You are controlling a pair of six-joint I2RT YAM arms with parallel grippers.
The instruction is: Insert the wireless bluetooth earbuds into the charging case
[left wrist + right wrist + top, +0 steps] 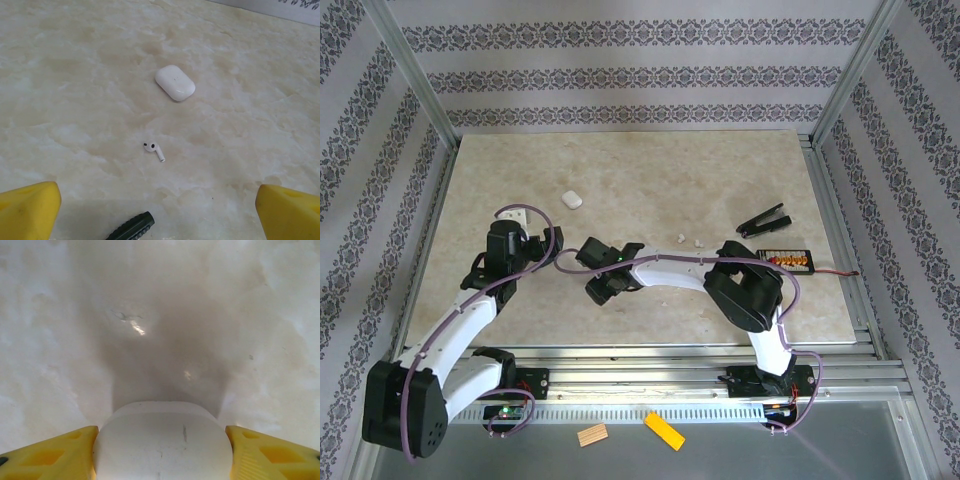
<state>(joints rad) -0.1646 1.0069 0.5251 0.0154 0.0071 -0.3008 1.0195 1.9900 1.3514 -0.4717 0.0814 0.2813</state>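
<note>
From above, two tiny white earbuds are lying close together on the marble table, to the right of the right gripper. A closed white case is resting farther back, near the left gripper.

On the left wrist camera, the left gripper is standing wide open with nothing between its yellow fingers. A single earbud, glossy white with a dark spot on its head and a short stem, is lying flat ahead of it. The closed white case is sitting beyond.

On the right wrist camera, the right gripper is straddling a second white case, its fingers sitting right at both sides. Whether they are truly gripping it cannot be told.
</note>
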